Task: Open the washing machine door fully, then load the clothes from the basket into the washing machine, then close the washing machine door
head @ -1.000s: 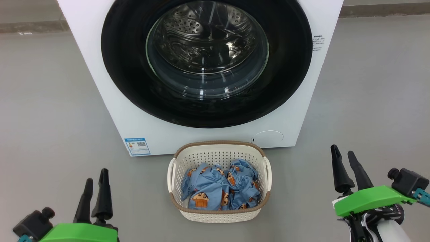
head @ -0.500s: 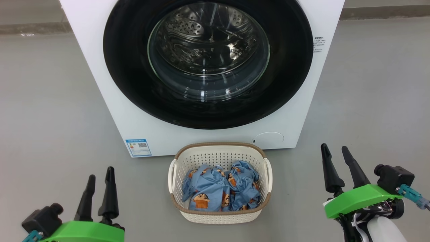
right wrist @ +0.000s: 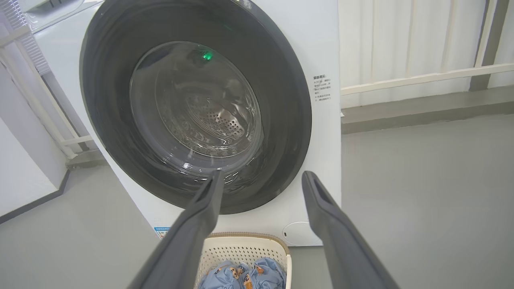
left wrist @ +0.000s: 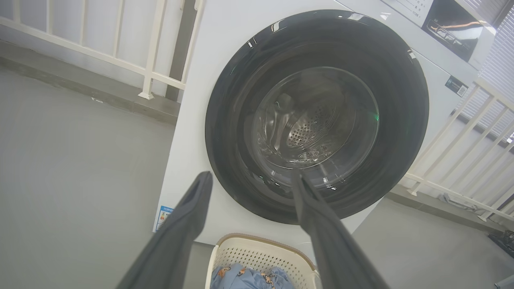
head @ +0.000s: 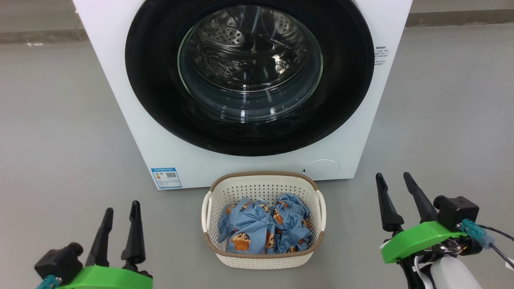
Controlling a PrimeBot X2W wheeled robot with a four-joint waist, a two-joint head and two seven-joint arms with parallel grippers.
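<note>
**A:** Start at the fingers. What have they got?

**B:** Nothing. The left gripper [head: 122,206] has its two dark fingers parted over bare floor [head: 60,140]. The right gripper [head: 392,174] is parted about as wide and is empty too.

**A:** Where does the work lie from there?

**B:** The washing machine door [head: 249,72] is ahead of both grippers and above them. It is shut flat against the washing machine [head: 192,164], with its round face upright and square to the robot. Being round, it gives no long axis to line up on. I see no handle, so I cannot tell which edge swings.

**A:** Which arm is closer?

**B:** The right, I judge. In the head view its fingertips reach further up, toward the machine's lower right corner. The left sits lower, at the left.

**A:** Pose?

**B:** Both arms are low, with fingers pointing forward and up. Each wrist view looks along its fingers at the door's black rim.

**A:** And the load?

**B:** The clothes [head: 263,228] lie bunched in the basket [head: 261,188]. It stands on the floor between the grippers, just before the machine's foot and well apart from either. Opening the door comes first.
</note>
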